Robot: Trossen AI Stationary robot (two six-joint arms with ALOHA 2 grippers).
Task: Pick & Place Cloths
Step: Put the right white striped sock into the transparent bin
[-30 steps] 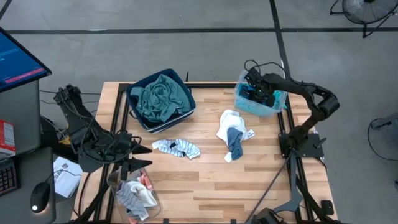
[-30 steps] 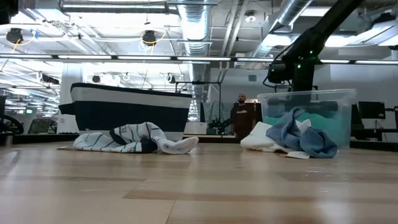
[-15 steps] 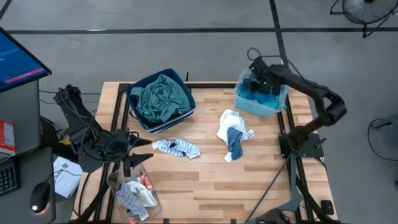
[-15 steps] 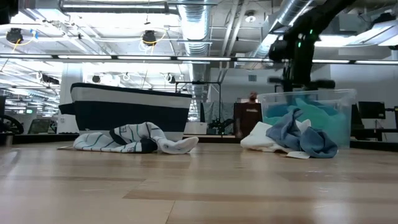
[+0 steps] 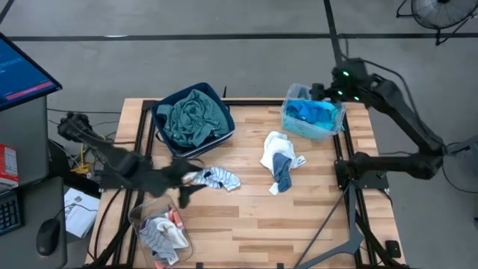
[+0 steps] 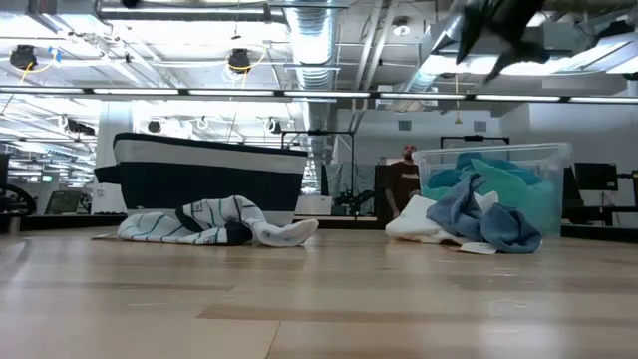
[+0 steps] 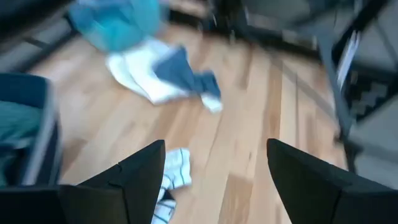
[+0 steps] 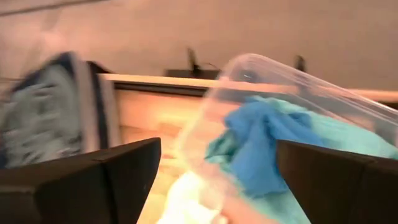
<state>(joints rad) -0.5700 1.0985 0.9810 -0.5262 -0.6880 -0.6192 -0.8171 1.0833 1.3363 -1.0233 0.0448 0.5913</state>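
Reaching across the surface (image 5: 246,217), the left claw (image 5: 188,176) hangs partly open and empty beside the striped socks (image 5: 212,178) — their long axis runs away from it. The right claw (image 5: 323,91), also open and empty, sits above the clear tub (image 5: 287,119) of blue tops (image 5: 312,112).

We see a wooden table (image 5: 246,217) bearing a blue bin (image 5: 224,133) at eleven o'clock, a clear tub (image 5: 293,127) at one, another tub (image 5: 142,220) at seven, striped socks (image 5: 213,178) and a white-and-blue heap (image 5: 279,158) at centre
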